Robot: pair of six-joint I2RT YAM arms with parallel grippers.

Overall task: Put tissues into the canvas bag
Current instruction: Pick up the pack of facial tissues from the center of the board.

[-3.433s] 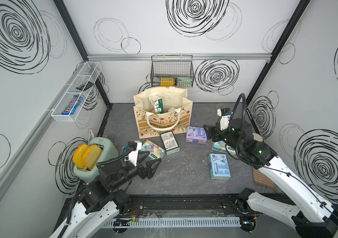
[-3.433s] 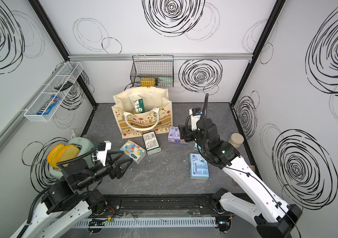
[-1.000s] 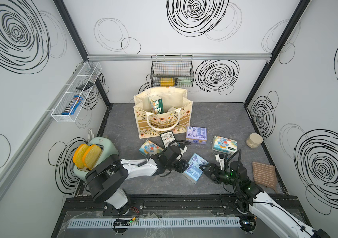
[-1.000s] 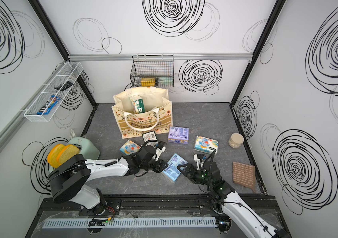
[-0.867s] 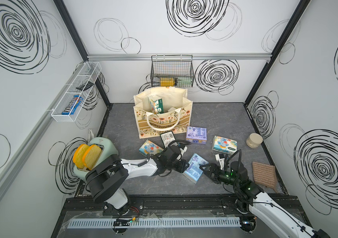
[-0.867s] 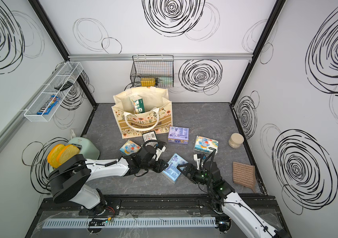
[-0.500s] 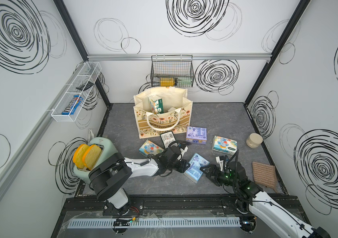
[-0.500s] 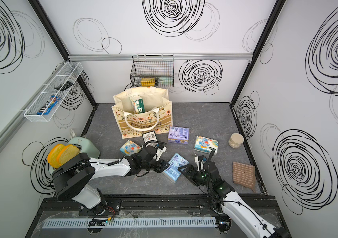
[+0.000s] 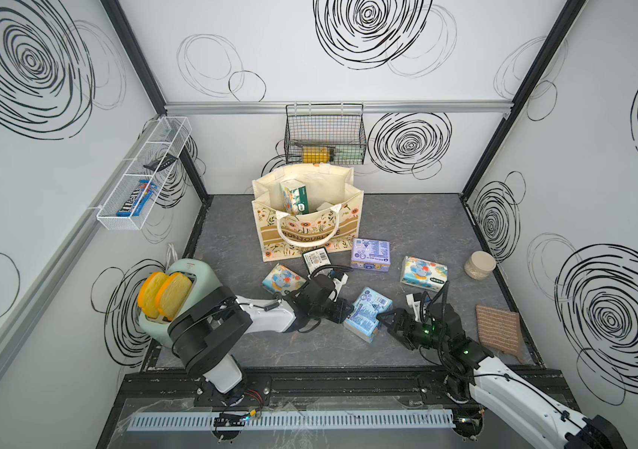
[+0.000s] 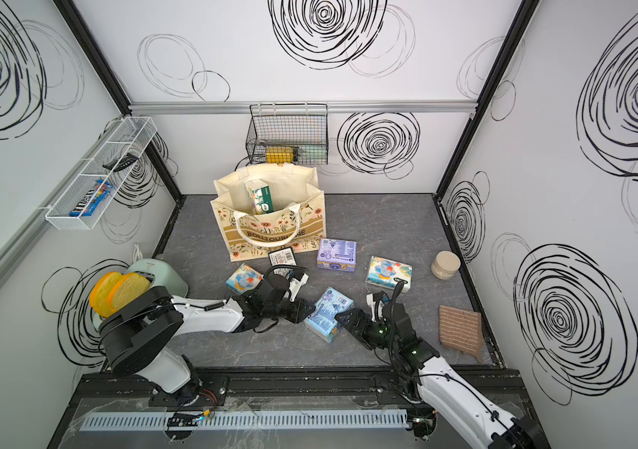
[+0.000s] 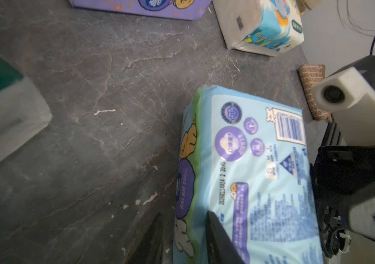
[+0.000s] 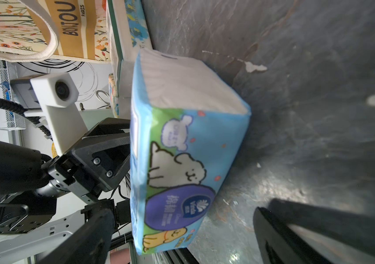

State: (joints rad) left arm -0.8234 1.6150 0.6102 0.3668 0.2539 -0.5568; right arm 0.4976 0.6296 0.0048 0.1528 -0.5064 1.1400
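A soft, glossy light blue tissue pack [image 9: 367,317], brick-shaped and printed with cartoon animals, is pinched at its left side by the left gripper [image 9: 342,311]. It is held tilted near the front middle of the tabletop [image 9: 406,217]. The right gripper [image 9: 389,324] is spread wide open just beside the pack's right end. The cream canvas bag [image 9: 309,233], floral-printed with tan stripes, is stood upright at the far middle, with a dark green pack [image 9: 294,198] seen inside. A purple pack [image 9: 370,252] and an elephant-print pack [image 9: 423,273] are laid between them, further right. The tabletop is matt grey, marble-veined and chipped. The white walls [image 9: 348,77] are scribbled with black spirals.
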